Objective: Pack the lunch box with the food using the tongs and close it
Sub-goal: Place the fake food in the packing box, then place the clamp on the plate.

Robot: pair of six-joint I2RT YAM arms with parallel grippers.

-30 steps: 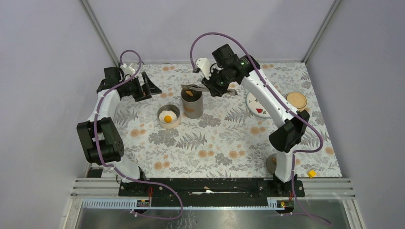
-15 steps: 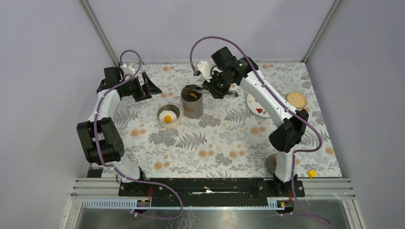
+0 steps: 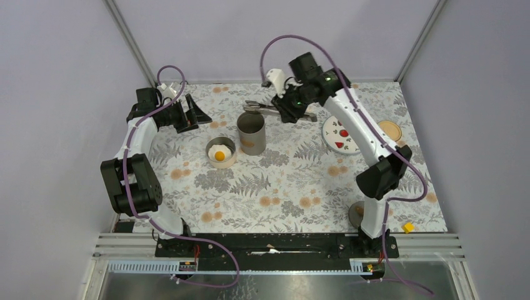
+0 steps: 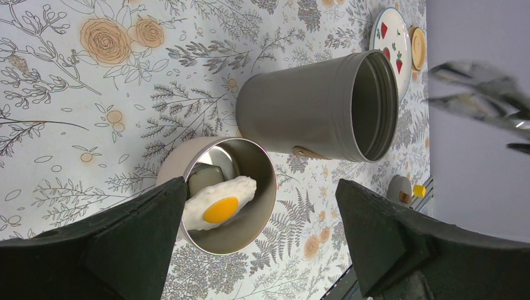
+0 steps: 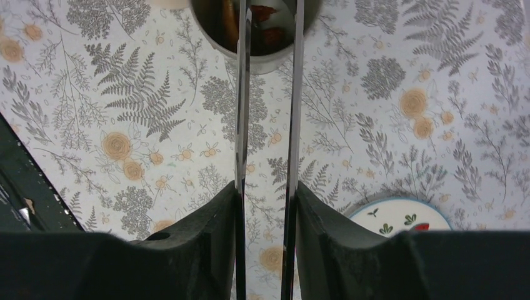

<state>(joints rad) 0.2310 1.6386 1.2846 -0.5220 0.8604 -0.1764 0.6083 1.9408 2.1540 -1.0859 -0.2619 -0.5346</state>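
Observation:
The tall grey lunch box cylinder (image 3: 251, 132) stands open mid-table. In the right wrist view the lunch box (image 5: 262, 59) shows orange-brown and red food (image 5: 270, 34) inside. Beside it, a low round tin (image 3: 220, 161) holds the fried egg (image 3: 219, 153), seen as the egg (image 4: 219, 203) from the left wrist. My right gripper (image 3: 286, 107) is shut on the silver tongs (image 3: 259, 106), above and behind the cylinder. The tongs' arms (image 5: 240, 125) stand apart with nothing between them. Red strawberries are printed on the plate (image 3: 334, 128). My left gripper (image 3: 195, 116) hovers open at the far left, holding nothing.
A round wooden lid (image 3: 389, 130) lies right of the plate. A grey disc (image 3: 355, 214) and a small yellow block (image 3: 407, 227) sit near the right arm's base. The back wall runs close behind both grippers.
The tongs' arms have spread and the orange-brown piece they carried now lies in the tall cylinder. My right gripper has moved slightly to the right with the tongs. The left arm has not moved.

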